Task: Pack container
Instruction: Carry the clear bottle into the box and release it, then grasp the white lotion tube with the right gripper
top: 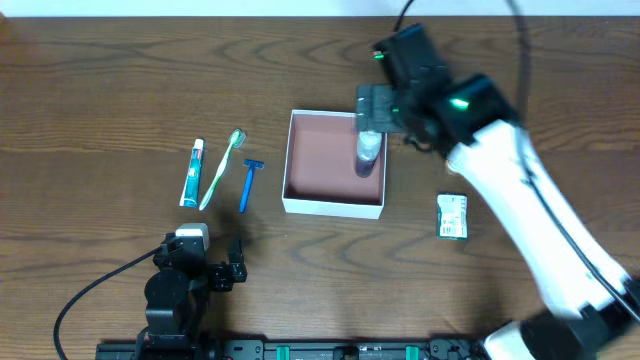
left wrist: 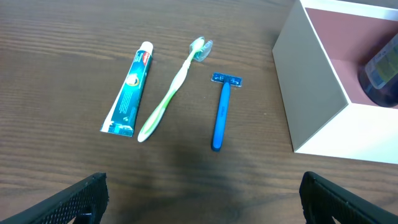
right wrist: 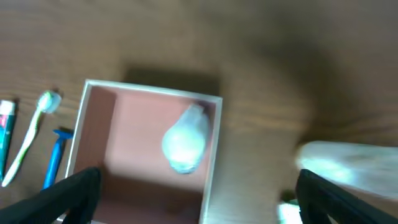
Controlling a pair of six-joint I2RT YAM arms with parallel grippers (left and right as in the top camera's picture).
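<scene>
The container [top: 333,208] is a shallow square box with white walls and a reddish-brown inside, at the table's middle. A small clear bottle [top: 369,150] lies inside it by the right wall. My right gripper [top: 378,108] hovers over the box's far right corner. In the right wrist view its jaws [right wrist: 199,199] are spread wide and empty above the bottle [right wrist: 185,140] and the container [right wrist: 214,143]. My left gripper [top: 210,262] is open and empty near the front left edge. Its view [left wrist: 202,199] shows the container [left wrist: 311,93] to the right.
A toothpaste tube [top: 191,172], a green toothbrush [top: 223,167] and a blue razor [top: 248,184] lie side by side left of the box. A small green-and-white packet [top: 453,216] lies to its right.
</scene>
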